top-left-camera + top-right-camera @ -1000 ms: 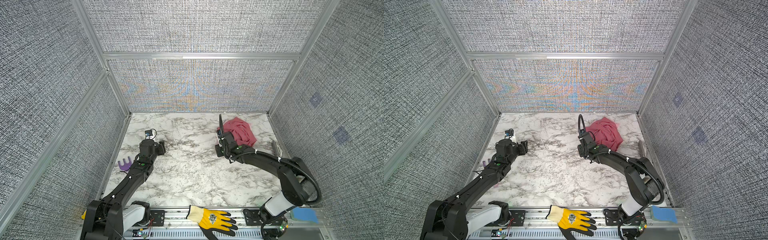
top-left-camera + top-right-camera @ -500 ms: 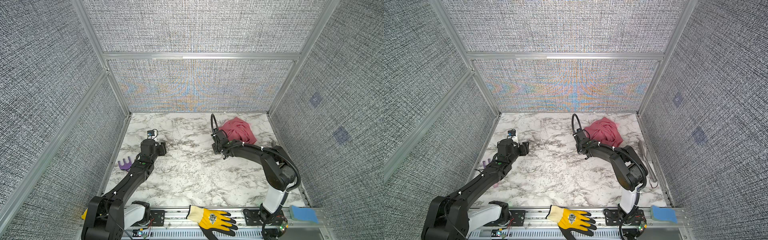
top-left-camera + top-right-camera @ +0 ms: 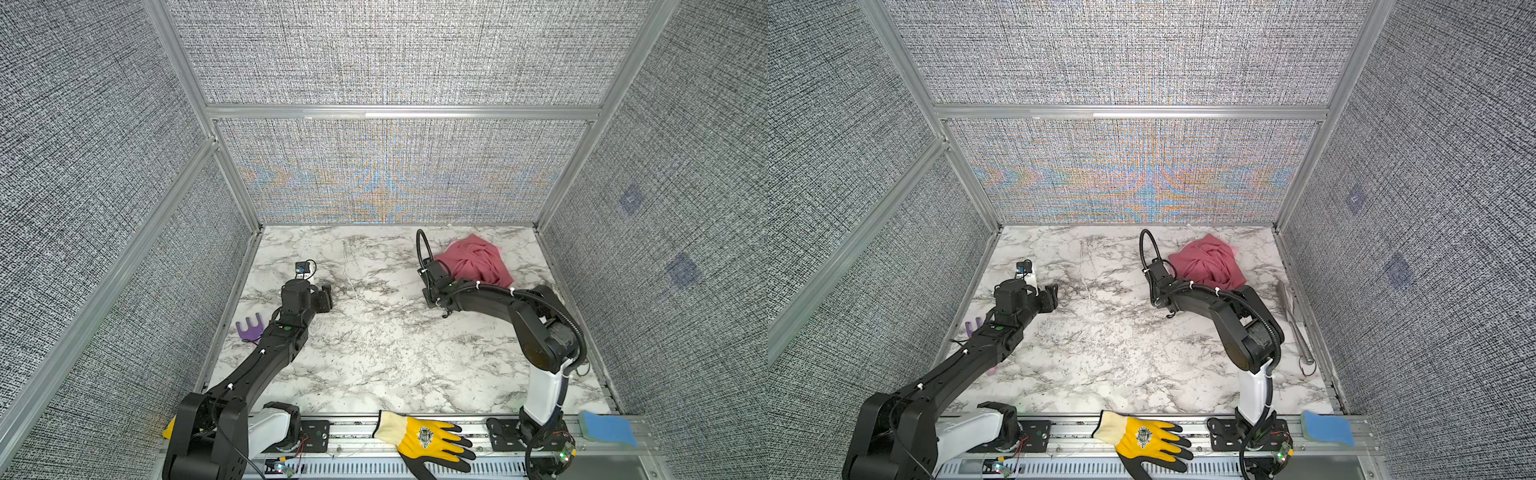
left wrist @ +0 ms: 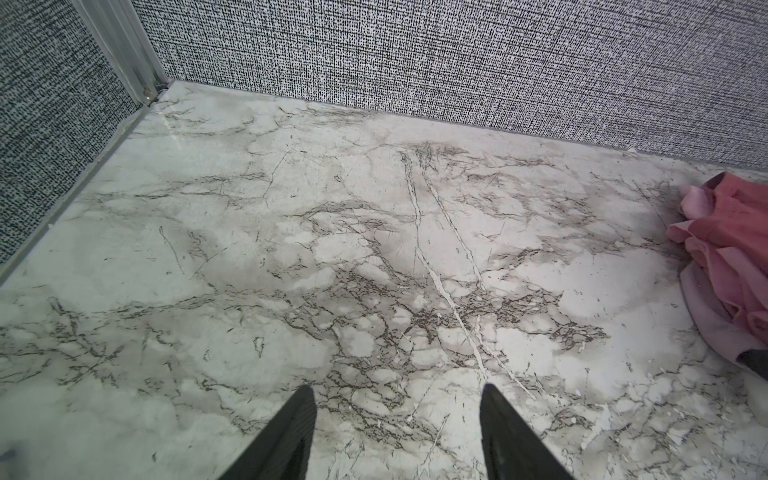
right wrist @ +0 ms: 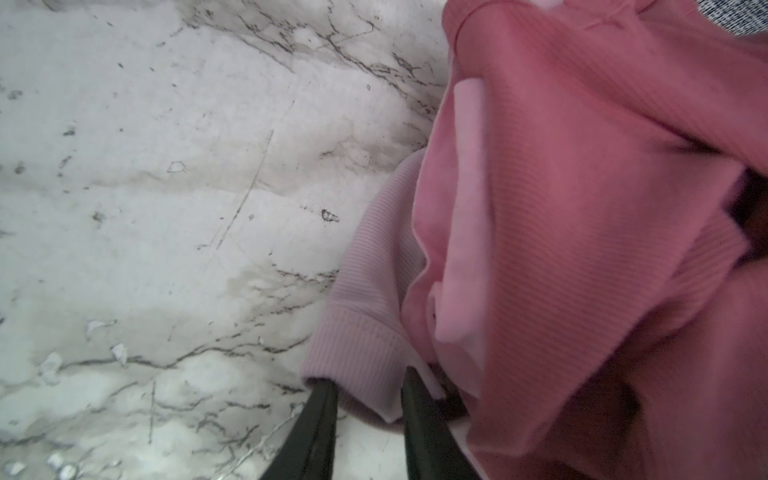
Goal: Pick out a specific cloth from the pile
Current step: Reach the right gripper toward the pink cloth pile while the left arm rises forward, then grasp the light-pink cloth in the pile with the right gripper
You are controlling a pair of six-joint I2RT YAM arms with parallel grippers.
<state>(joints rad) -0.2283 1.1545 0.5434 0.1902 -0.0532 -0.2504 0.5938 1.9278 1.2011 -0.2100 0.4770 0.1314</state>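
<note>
- Fingers (image 5: 322, 415) of my right gripper (image 5: 368, 399) stood either side of the ribbed cuff of the cloth (image 5: 365, 316), the palest mauve-pink piece; the jaws were narrow around that hem, though whether they had pinched it yet I could not tell.
- That cuff stuck out from the near edge of the pile (image 3: 473, 259), under the brighter pink and the dark rose-red cloth (image 5: 602, 174), at the far right of the marble table (image 3: 374, 353).
- From my fingertips the cloth ran straight ahead and in under the pile, its long axis roughly in line with my right gripper's reach, so by my judgement the coming pull had to go back along that line, away from the mound.
- My left gripper (image 4: 397, 395) stood open and empty over bare marble, well apart from the pile; the right arm was plainly the nearer.
- Only a round emblem showed on the yellow glove (image 3: 424, 436) at the front rail; no writing on it or anywhere else could be read.
</note>
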